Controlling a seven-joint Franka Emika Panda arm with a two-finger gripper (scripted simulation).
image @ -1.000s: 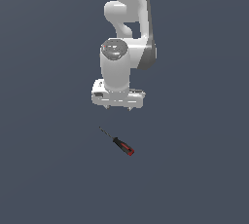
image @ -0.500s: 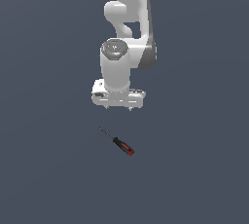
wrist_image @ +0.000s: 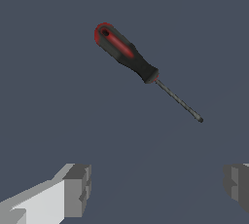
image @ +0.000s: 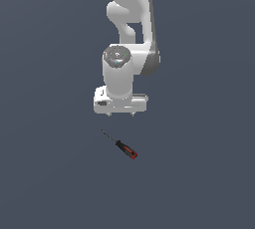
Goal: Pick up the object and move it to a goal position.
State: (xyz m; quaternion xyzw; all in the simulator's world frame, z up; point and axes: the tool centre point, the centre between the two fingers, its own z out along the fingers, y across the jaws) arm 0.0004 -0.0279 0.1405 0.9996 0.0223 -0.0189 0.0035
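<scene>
The arm is seen to have lowered slightly since a second ago: the tool (image: 121,114) hangs wide open and empty above the worktop (image: 199,173), where the screwdriver (image: 121,145) lies flat nearby, so the approach is judged pending, with centring and descent needed.

The screwdriver (image: 124,147) is showing a black-and-red handle and dark shaft; the pincer (image: 121,115) is gleaming white against plain slate-blue ground.
</scene>
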